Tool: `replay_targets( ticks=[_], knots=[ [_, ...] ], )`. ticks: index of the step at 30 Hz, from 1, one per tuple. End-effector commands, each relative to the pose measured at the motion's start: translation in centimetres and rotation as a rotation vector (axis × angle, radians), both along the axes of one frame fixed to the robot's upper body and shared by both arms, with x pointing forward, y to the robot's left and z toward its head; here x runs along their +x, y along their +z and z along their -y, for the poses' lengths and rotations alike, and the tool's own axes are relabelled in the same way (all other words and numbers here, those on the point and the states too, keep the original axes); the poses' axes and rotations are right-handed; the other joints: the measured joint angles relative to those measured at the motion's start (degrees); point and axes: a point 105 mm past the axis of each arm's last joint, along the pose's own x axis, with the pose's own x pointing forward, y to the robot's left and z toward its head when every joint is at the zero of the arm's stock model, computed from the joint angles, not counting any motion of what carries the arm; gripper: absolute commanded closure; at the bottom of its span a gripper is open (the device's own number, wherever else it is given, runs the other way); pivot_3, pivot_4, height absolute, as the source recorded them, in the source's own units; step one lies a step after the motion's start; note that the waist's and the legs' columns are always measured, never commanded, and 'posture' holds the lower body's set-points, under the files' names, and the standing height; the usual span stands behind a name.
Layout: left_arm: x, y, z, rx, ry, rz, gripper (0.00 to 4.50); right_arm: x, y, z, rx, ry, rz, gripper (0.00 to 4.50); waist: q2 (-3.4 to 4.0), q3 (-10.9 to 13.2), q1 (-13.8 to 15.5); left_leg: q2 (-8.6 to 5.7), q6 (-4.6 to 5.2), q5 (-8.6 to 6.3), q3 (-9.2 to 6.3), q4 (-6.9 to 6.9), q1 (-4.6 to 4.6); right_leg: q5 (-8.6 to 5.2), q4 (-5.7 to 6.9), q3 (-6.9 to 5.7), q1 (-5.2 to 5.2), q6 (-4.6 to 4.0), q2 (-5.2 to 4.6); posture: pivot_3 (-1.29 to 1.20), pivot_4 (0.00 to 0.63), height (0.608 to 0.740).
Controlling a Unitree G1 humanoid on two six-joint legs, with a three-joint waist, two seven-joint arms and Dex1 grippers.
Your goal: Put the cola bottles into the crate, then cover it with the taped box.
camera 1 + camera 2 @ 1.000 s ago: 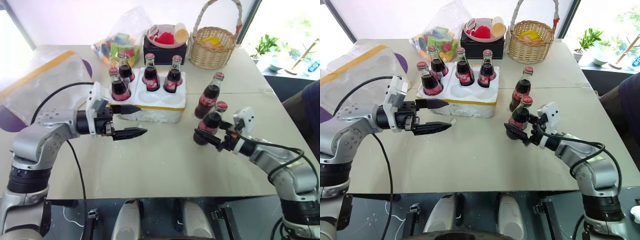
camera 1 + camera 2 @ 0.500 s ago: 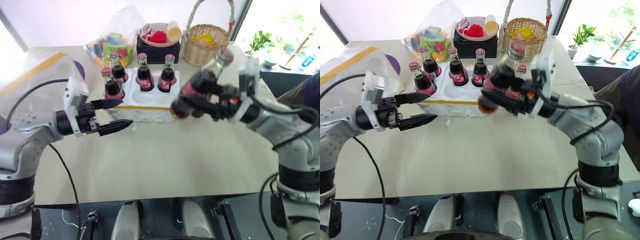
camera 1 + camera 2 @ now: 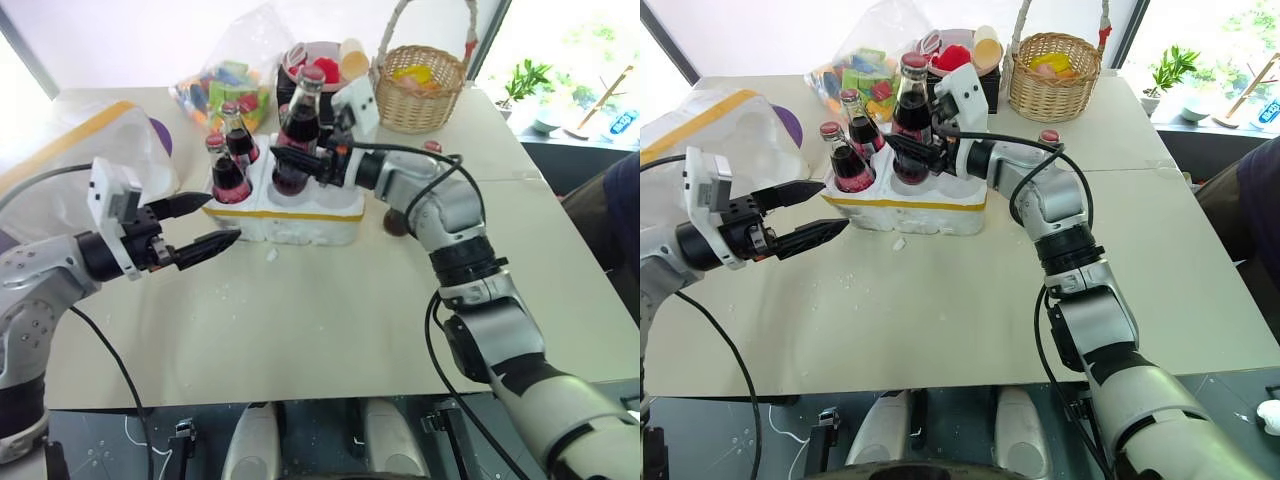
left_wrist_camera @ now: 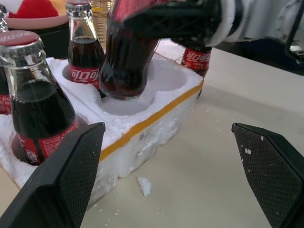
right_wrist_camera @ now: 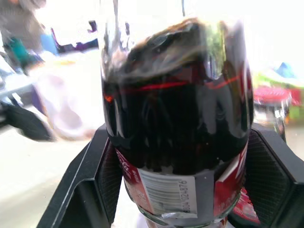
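The low white crate (image 3: 300,208) with a yellow band stands mid-table. Two cola bottles (image 3: 228,172) stand in its left wells, and a third (image 4: 84,52) stands in a back well. My right gripper (image 3: 290,160) is shut on another cola bottle (image 3: 298,120), held upright with its base low over an empty well (image 4: 126,102). In the right wrist view that bottle (image 5: 175,123) sits between the fingers. One more bottle (image 3: 395,222) stands on the table right of the crate, partly behind my right arm. My left gripper (image 3: 218,220) is open and empty, just left of the crate. The taped box (image 3: 60,160) lies far left.
Behind the crate are a bag of coloured toys (image 3: 225,85), a black box with a pink bowl (image 3: 330,62) and a wicker basket (image 3: 420,85). White foam crumbs (image 3: 268,255) lie in front of the crate. A person's sleeve (image 3: 625,230) shows at the right edge.
My right gripper shut on a bottle at the right of the table, lifted it and carried it left over the crate. My left gripper drew back slightly to the left, still open.
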Motion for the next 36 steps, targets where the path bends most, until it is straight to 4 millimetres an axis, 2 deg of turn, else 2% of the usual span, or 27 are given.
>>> replay_targets(
  ticks=[1,4,6,8,9,12,14,17,20,23,27,29,33,36],
  knots=[
    [-0.4,1.5,0.1,0.012,-0.002,0.076,0.0,-0.7,-0.2,-1.8,-0.073,0.068,0.08,1.7,0.01,0.0,-0.2,0.0,0.0,0.0,0.0,0.0,0.0,0.0,0.01,0.0,-0.01,0.0,0.01,0.0,0.15,0.74],
    [-0.3,1.6,0.2,0.013,-0.007,0.079,0.0,-0.6,-1.6,-2.2,-0.107,0.079,0.043,1.7,0.01,0.0,-0.3,0.02,0.0,0.0,-0.01,-0.01,0.02,0.0,0.04,0.0,-0.03,0.0,0.03,0.0,0.15,0.74],
    [-0.1,1.6,0.3,0.015,-0.01,0.08,0.0,-0.6,-1.9,-2.3,-0.105,0.078,0.031,0.66,0.0,0.0,-0.1,0.02,0.0,0.0,0.0,-0.02,0.01,0.0,0.03,0.0,-0.03,0.0,0.03,0.0,0.15,0.74],
    [0.1,1.7,0.4,0.017,-0.018,0.081,0.0,-0.4,-2.1,-2.3,-0.106,0.058,0.035,0.03,0.0,0.0,-0.1,0.01,0.0,0.0,0.0,-0.01,0.01,0.0,0.03,0.0,-0.02,0.0,0.02,0.0,0.15,0.74],
    [0.2,1.7,0.5,0.016,-0.025,0.081,0.0,-0.2,-2.0,-2.1,-0.108,0.033,0.055,0.03,0.0,0.0,-0.1,0.01,0.0,0.0,0.0,0.0,0.02,0.0,0.03,0.0,-0.01,0.0,0.02,0.0,0.15,0.74],
    [0.7,1.8,1.3,0.015,-0.058,0.085,0.0,-0.3,-0.1,0.7,-0.037,-0.049,0.087,0.03,-0.01,0.0,0.3,0.01,-0.02,0.01,-0.02,0.01,0.03,0.0,0.04,-0.01,0.02,0.0,0.02,0.0,0.15,0.74],
    [0.8,1.9,1.6,0.011,-0.073,0.086,0.0,-1.9,1.2,2.8,0.008,-0.058,0.1,0.03,-0.01,0.0,0.6,-0.01,-0.03,0.01,-0.04,0.01,0.01,0.0,0.01,-0.04,0.04,0.0,-0.01,0.0,0.15,0.74],
    [1.0,1.8,2.0,0.005,-0.096,0.082,0.0,-5.7,2.1,5.7,0.067,-0.048,0.073,0.03,-0.01,0.0,1.0,-0.02,-0.03,0.01,-0.01,0.0,0.0,0.0,-0.01,-0.03,0.04,0.0,-0.05,0.0,0.15,0.74],
    [1.3,1.6,2.5,0.002,-0.125,0.073,0.0,-8.9,1.0,8.5,0.061,-0.089,0.011,0.03,-0.01,0.0,1.2,0.02,-0.02,0.01,-0.04,-0.04,0.09,-0.01,0.02,-0.05,0.06,-0.02,0.02,0.0,0.15,0.74],
    [1.7,1.4,3.1,0.0,-0.155,0.066,0.0,-10.1,-1.1,11.2,0.012,-0.22,-0.039,0.03,0.0,0.0,1.0,0.03,-0.02,0.01,-0.03,-0.03,0.16,-0.05,0.02,-0.03,0.09,-0.08,0.05,0.0,0.15,0.74],
    [2.2,1.3,4.4,-0.009,-0.213,0.062,0.0,-8.8,-3.2,15.4,-0.001,-0.489,-0.077,0.03,-0.02,0.0,1.0,0.0,-0.04,0.02,0.01,0.12,0.17,-0.12,0.0,0.03,0.14,-0.26,0.02,0.0,0.15,0.74],
    [2.3,1.4,5.1,-0.013,-0.245,0.062,0.0,-8.1,-3.7,16.6,0.0,-0.563,-0.063,0.03,-0.02,0.0,1.1,0.0,-0.04,0.03,0.01,0.17,0.15,-0.12,0.0,0.05,0.15,-0.26,0.03,0.0,0.15,0.74],
    [2.4,1.6,6.1,-0.014,-0.294,0.07,0.0,-6.2,-4.5,17.9,0.003,-0.661,-0.043,0.03,-0.02,0.0,1.0,-0.01,-0.04,0.03,0.0,0.13,0.14,-0.12,-0.01,0.05,0.15,-0.24,0.04,0.0,0.15,0.74],
    [2.4,1.8,6.6,-0.014,-0.311,0.074,0.0,-4.9,-4.8,18.1,0.021,-0.678,-0.04,0.03,-0.02,0.0,0.9,-0.01,-0.03,0.03,-0.01,0.09,0.15,-0.12,0.0,0.04,0.13,-0.21,0.05,0.0,0.15,0.74]
  ],
)
